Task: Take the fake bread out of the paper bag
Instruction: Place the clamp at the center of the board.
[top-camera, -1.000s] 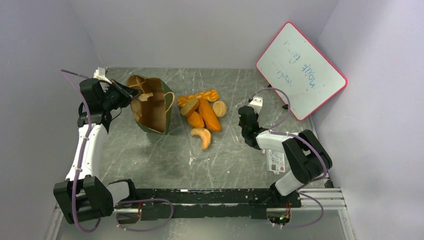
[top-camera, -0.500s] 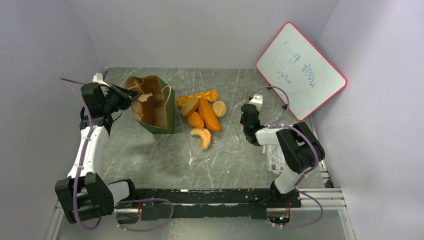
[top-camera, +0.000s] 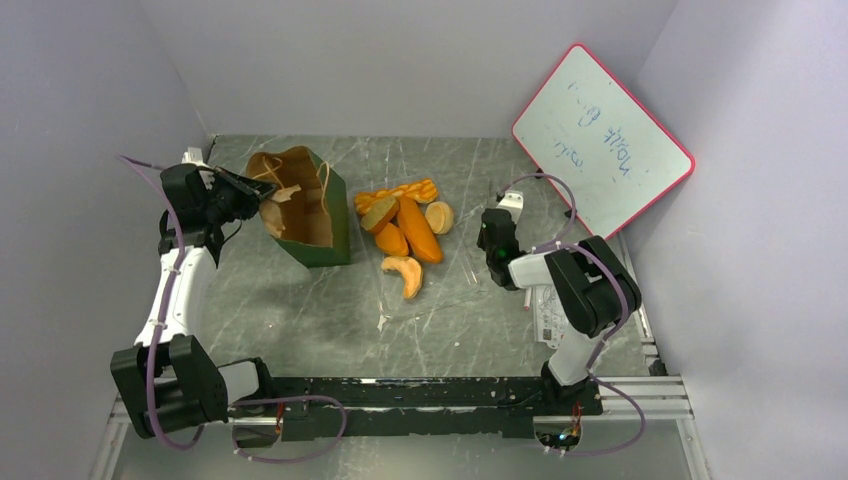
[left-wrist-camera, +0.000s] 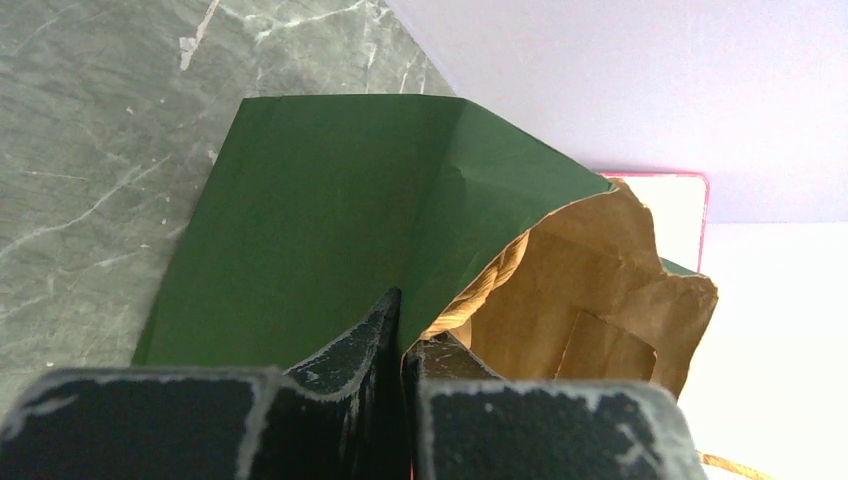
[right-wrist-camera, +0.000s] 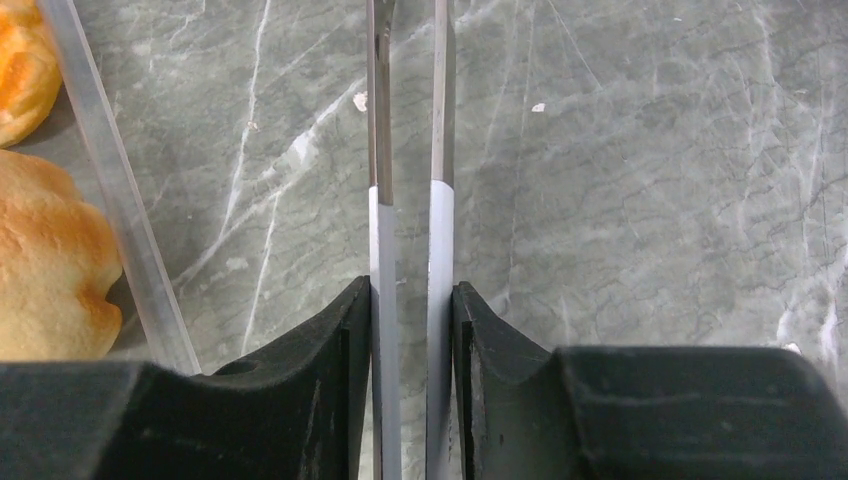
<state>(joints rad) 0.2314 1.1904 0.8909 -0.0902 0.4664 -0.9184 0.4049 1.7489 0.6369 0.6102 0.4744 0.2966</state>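
Note:
The paper bag (top-camera: 318, 213) (left-wrist-camera: 330, 220), green outside and brown inside, stands at the back left with its mouth open upward. My left gripper (top-camera: 262, 196) (left-wrist-camera: 404, 318) is shut on the bag's near rim beside a tan handle. The fake bread lies on the table right of the bag: a braided loaf (top-camera: 402, 191), a long roll (top-camera: 420, 231), a croissant (top-camera: 406, 275) and a pale round bun (top-camera: 439, 216) (right-wrist-camera: 45, 270). I can see into the bag. My right gripper (top-camera: 492, 232) (right-wrist-camera: 411, 292) is shut on the two arms of metal tongs (right-wrist-camera: 441, 230), right of the bread.
A red-framed whiteboard (top-camera: 603, 140) leans at the back right. A printed card (top-camera: 551, 322) lies on the table under my right arm. A clear strip (right-wrist-camera: 120, 200) runs beside the bun in the right wrist view. Grey walls close off three sides.
The left gripper has drawn the bag's rim back and left, and the bag now stands more upright. The right arm has folded in, its gripper shifting slightly toward the back.

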